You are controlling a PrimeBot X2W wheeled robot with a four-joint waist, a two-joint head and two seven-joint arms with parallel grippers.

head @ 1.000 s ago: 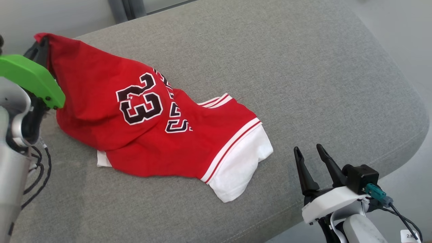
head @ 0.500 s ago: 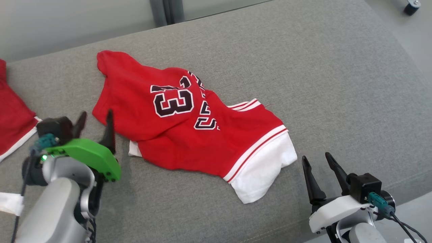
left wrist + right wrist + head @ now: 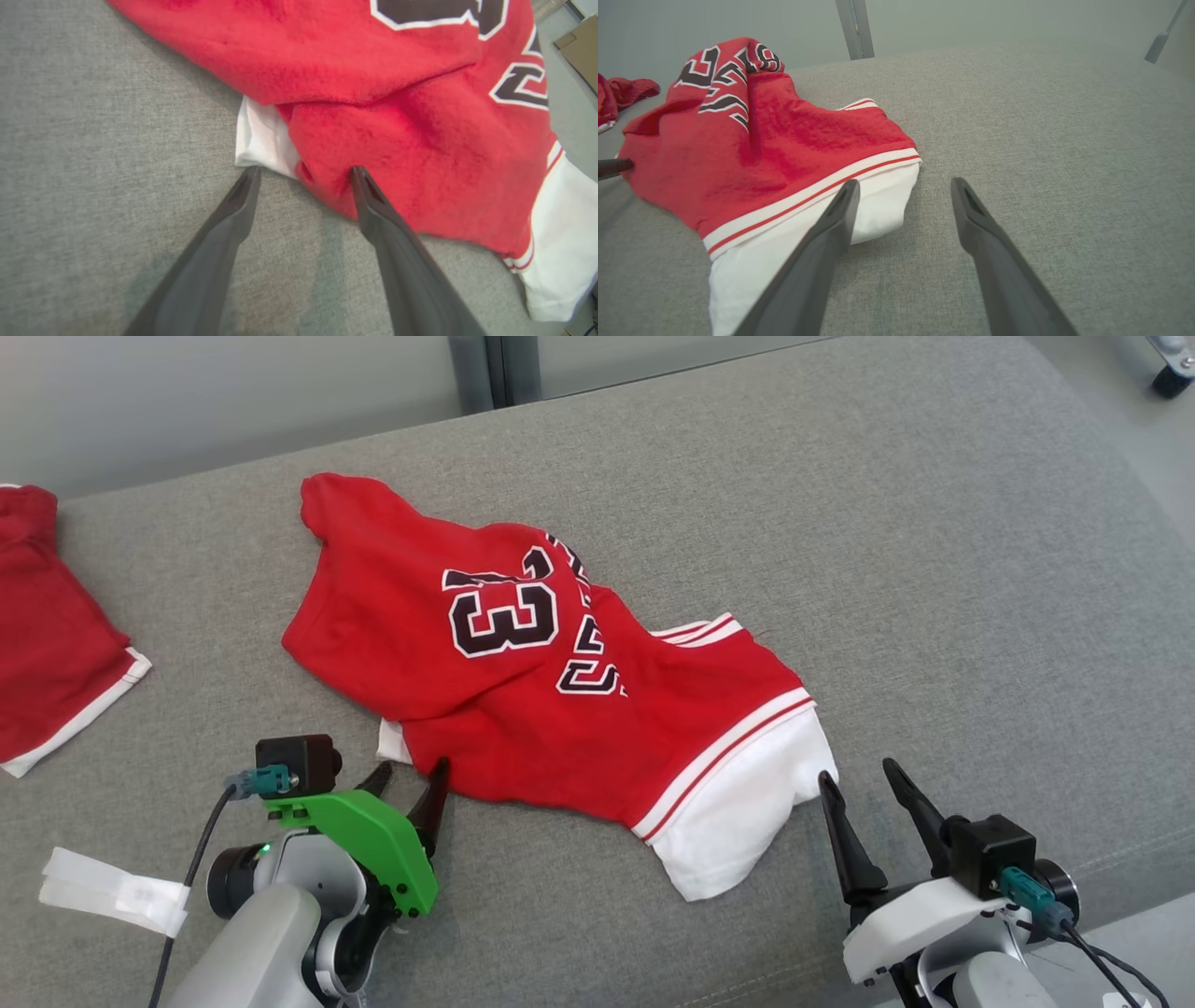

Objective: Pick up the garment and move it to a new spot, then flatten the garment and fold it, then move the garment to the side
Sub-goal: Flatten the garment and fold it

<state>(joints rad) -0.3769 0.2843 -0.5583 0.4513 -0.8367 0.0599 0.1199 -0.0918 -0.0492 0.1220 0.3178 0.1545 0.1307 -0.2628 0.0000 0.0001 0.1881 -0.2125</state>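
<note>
The garment (image 3: 523,719), a red jersey with a dark "23" and white hems, lies rumpled on the grey cushion (image 3: 934,569). My left gripper (image 3: 409,773) stands open at the garment's near left edge. In the left wrist view its right finger touches the red fabric (image 3: 420,163), and a white corner (image 3: 261,140) lies just ahead of the gap. My right gripper (image 3: 857,775) is open beside the white hem at the near right. Its left finger (image 3: 831,219) overlaps the hem of the garment (image 3: 761,154) in the right wrist view, and nothing is held.
A second red garment (image 3: 47,616) lies at the cushion's far left. A white strip (image 3: 112,896) rests near my left arm. The cushion's front edge runs below my right gripper, with floor beyond. A metal post (image 3: 495,369) stands behind the cushion, a caster (image 3: 1172,373) at the top right.
My left gripper let go of the garment's far left corner, opened and drew back to the near edge. The lifted corner dropped flat. The camera shifted; the right arm moved slightly closer to the white hem.
</note>
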